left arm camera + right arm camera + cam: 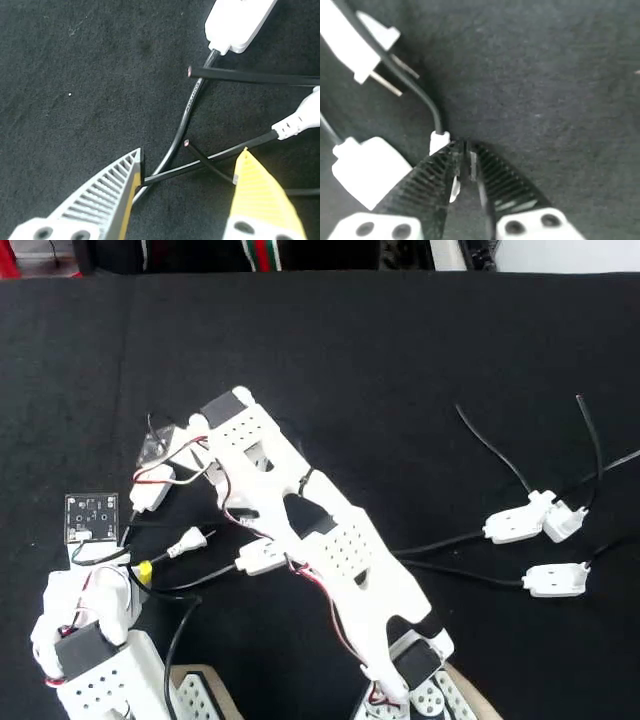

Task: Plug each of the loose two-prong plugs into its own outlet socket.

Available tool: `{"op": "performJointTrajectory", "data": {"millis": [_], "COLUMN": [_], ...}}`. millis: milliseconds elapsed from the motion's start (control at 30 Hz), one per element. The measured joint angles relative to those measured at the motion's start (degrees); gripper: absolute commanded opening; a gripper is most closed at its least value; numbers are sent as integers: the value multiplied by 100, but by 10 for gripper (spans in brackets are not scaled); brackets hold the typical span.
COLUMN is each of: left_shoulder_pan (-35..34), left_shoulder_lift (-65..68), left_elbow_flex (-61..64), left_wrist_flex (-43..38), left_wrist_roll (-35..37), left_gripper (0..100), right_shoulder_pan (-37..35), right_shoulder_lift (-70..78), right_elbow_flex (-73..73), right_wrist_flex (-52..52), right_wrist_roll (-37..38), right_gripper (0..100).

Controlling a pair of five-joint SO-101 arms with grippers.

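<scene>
Faintly, unreadable print, perhaps lettering, marks black cable by left gripper

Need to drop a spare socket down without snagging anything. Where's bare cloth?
Bare: the far strip of the table beyond the right arm, and the near-right corner in front of the socket there. Crowded: near-left, where the open left gripper straddles cables beside a loose plug.

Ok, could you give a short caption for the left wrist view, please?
Open left gripper over crossed black cables on black cloth, white connector nearby.
</scene>
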Motion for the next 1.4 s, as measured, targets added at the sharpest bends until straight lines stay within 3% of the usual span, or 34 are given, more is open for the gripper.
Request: {"op": "performJointTrajectory", "data": {"millis": [200, 700, 1000, 1133, 1400], "left_shoulder_pan": [0, 0, 0, 0, 0], "left_shoulder_lift": [0, 0, 18, 18, 18], "left_elbow_flex": [0, 35, 53, 53, 53], "left_wrist_flex": [0, 0, 0, 0, 0], "left_wrist_roll": [0, 0, 0, 0, 0], "left_gripper": [296, 296, 296, 296, 296], "right_shoulder_pan": [246, -114, -132, -123, -88], "right_shoulder_lift": [-229, -1275, -1037, -905, -765], "right_elbow_flex": [-246, 1952, 1899, 1767, 1635], "right_wrist_flex": [0, -62, -185, -123, -114], "right_wrist_roll": [-299, -475, -484, -484, -492], "right_gripper": [189, 194, 183, 24, 11]}}
